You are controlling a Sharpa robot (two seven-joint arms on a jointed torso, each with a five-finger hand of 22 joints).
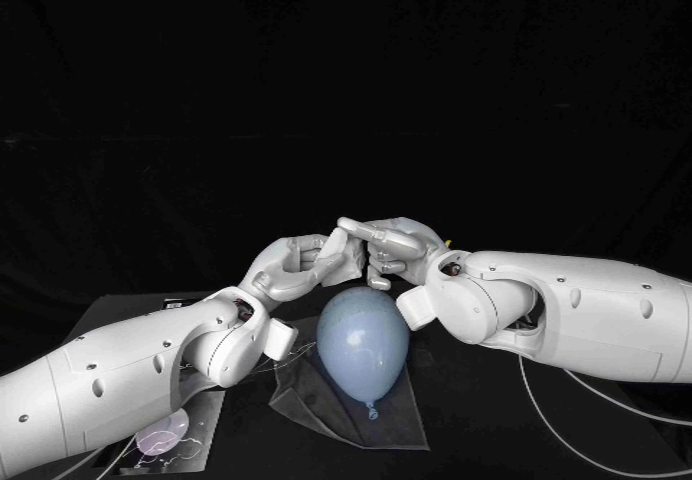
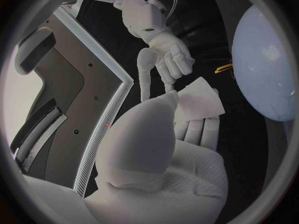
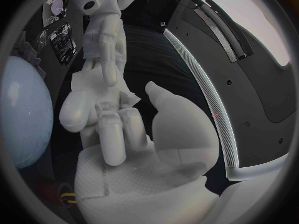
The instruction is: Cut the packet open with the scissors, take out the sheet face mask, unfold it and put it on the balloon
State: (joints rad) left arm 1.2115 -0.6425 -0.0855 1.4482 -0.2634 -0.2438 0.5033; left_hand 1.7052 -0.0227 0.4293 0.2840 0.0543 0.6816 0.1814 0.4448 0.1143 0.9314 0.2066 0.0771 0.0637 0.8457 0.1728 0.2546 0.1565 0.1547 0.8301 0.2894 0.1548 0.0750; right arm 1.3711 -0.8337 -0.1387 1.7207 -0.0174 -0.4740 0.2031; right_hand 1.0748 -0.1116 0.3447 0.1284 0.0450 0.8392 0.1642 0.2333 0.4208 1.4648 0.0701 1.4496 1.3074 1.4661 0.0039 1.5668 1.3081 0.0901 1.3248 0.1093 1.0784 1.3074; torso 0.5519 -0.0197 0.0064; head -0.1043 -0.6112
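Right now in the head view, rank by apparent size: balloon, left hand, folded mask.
1. balloon
2. left hand, raised nearer the camera, so it may look oversized
3. folded mask, clearly smallest, partly covered

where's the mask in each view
Head view: mask between left hand and right hand, above balloon.
Left wrist view: mask at left hand's fingertips, near balloon.
Right wrist view: mask between both hands' fingers, near balloon.
Shared landmark: balloon.
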